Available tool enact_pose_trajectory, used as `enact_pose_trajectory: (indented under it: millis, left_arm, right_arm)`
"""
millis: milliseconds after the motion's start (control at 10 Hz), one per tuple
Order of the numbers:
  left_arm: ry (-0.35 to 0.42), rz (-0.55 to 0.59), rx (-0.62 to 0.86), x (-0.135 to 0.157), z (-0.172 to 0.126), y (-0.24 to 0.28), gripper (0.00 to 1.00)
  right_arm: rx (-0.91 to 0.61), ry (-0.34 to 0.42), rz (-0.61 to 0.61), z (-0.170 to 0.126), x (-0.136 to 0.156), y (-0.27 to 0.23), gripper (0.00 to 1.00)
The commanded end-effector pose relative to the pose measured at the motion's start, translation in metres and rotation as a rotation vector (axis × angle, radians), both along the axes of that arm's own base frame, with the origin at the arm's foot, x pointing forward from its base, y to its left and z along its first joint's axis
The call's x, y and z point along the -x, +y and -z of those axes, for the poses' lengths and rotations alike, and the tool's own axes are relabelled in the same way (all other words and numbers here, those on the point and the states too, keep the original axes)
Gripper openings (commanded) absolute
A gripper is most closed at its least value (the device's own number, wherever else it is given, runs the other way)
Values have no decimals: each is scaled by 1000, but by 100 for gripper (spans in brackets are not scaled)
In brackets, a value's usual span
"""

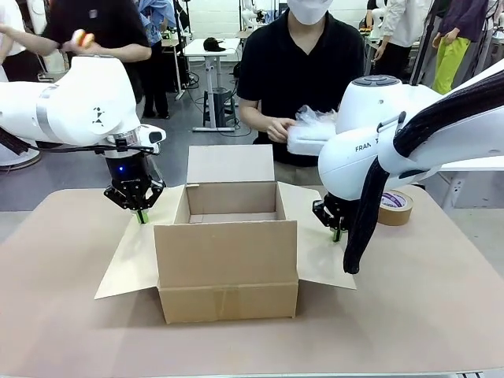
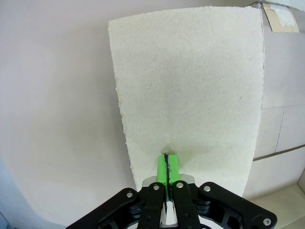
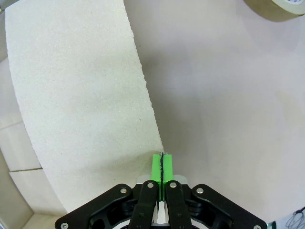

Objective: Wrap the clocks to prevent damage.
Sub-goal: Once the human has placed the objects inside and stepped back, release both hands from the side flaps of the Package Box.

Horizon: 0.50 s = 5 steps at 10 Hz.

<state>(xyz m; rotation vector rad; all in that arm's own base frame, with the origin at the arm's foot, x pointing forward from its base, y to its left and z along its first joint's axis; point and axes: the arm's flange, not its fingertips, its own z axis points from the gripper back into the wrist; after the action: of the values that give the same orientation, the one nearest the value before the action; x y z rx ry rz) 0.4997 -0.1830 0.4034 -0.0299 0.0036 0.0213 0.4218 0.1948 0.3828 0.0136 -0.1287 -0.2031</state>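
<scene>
Surface carries open box; left tool and right tool, both pressed together, pin its flaps while person wraps bundle, likely a clock, behind; next: hold for loading.

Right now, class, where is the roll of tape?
Front view: the roll of tape lies on the table at the robot's right, just past the right gripper, right of the cardboard box.

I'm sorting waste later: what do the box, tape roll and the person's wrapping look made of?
Box: matte brown cardboard; its flaps look fibrous with rough edges. Tape roll: probably paper tape, tan and dull. Wrapping: likely thin plastic, translucent white and crinkled; I cannot tell whether it is bubble wrap.
</scene>
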Motion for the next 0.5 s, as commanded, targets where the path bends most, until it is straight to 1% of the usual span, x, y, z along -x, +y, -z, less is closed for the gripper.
enact_pose_trajectory:
  millis: [0,400]
  left_arm:
    - [0,-3,-6,0,1,0,0]
    - [0,-3,-6,0,1,0,0]
  right_arm:
    - [4,1,0,2,1,1,1]
    - [4,1,0,2,1,1,1]
